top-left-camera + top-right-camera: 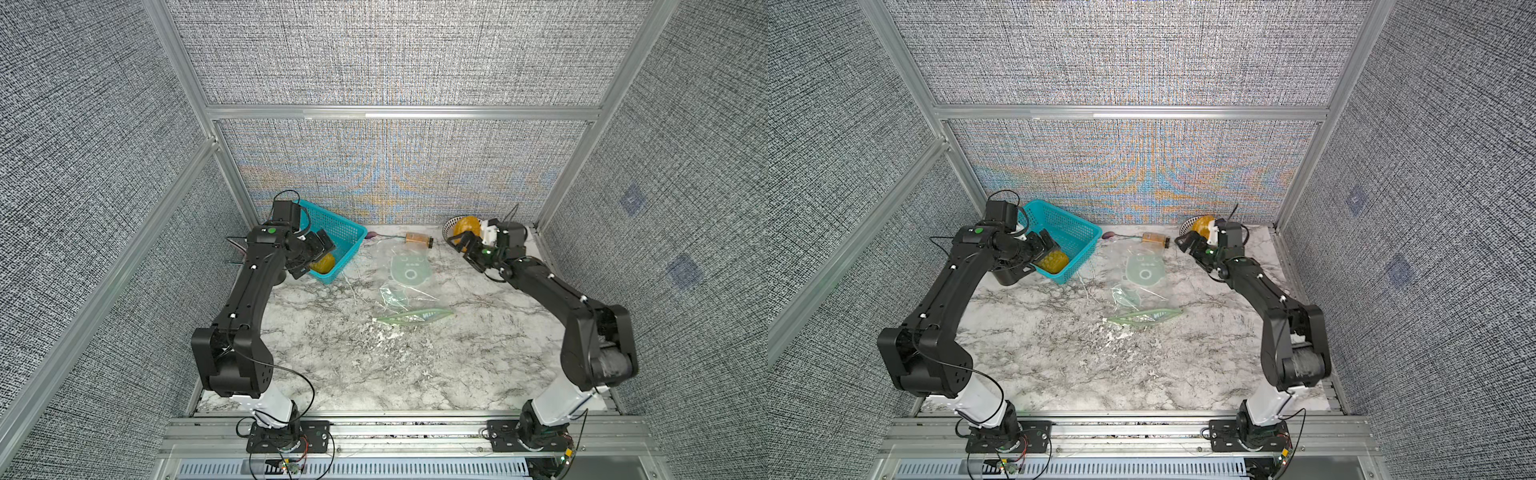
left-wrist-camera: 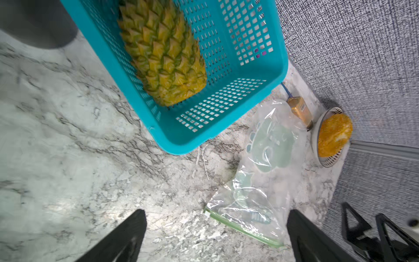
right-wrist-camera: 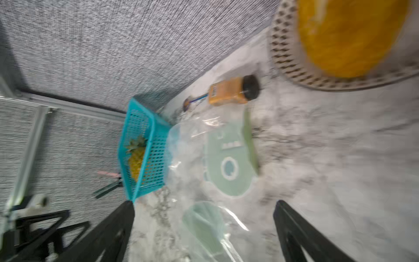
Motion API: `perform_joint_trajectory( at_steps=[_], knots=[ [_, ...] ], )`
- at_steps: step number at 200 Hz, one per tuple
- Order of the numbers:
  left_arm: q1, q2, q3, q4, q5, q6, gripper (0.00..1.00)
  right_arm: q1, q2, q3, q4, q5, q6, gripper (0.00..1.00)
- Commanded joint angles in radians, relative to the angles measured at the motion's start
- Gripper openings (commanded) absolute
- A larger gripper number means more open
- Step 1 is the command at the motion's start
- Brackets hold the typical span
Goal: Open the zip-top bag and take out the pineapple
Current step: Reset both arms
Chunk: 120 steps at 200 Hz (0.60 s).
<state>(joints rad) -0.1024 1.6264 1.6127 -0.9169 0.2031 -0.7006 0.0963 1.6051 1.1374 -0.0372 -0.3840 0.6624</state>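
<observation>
Resting in basket [image 2: 172, 141], pineapple [image 2: 163, 52] lies beyond left gripper [image 2: 216, 217] (jaws spread).

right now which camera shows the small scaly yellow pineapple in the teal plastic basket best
The left wrist view: the scaly yellow pineapple lies sharp and large inside the teal mesh basket, crown cut off. Both top views show only a yellow patch by the left gripper. The right wrist view blurs it behind mesh.

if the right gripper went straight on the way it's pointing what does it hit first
Most likely the clear zip-top bag with pale green print, lying on the marble-pattern table: it fills the gap ahead of the right gripper, jaws open, in its wrist view. Depth is unclear.
</observation>
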Motion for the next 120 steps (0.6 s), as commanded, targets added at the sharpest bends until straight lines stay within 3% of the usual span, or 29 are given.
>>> perform_joint_trajectory(
  at_steps=[1, 40, 63, 80, 106, 120],
  knots=[
    [0.002, -0.066, -0.046, 0.025, -0.229, 0.037, 1.00, -0.055, -0.133, -0.124, -0.082, 0.217, -0.273, 0.98],
    [0.002, -0.210, -0.215, 0.193, -0.406, 0.020, 1.00, -0.129, -0.535, -0.556, 0.340, 0.358, -0.435, 0.98],
    [0.001, -0.226, -0.273, 0.271, -0.444, 0.145, 1.00, -0.137, -0.693, -0.762, 0.521, 0.512, -0.461, 0.98],
    [0.002, -0.231, -0.374, 0.401, -0.424, 0.284, 1.00, -0.141, -0.732, -0.833, 0.547, 0.543, -0.452, 0.98],
    [0.001, -0.274, -0.499, 0.497, -0.556, 0.268, 1.00, -0.141, -0.701, -0.879, 0.571, 0.540, -0.451, 0.98],
    [0.001, -0.325, -0.606, 0.626, -0.585, 0.347, 1.00, -0.142, -0.669, -0.886, 0.581, 0.592, -0.444, 0.98]
  ],
)
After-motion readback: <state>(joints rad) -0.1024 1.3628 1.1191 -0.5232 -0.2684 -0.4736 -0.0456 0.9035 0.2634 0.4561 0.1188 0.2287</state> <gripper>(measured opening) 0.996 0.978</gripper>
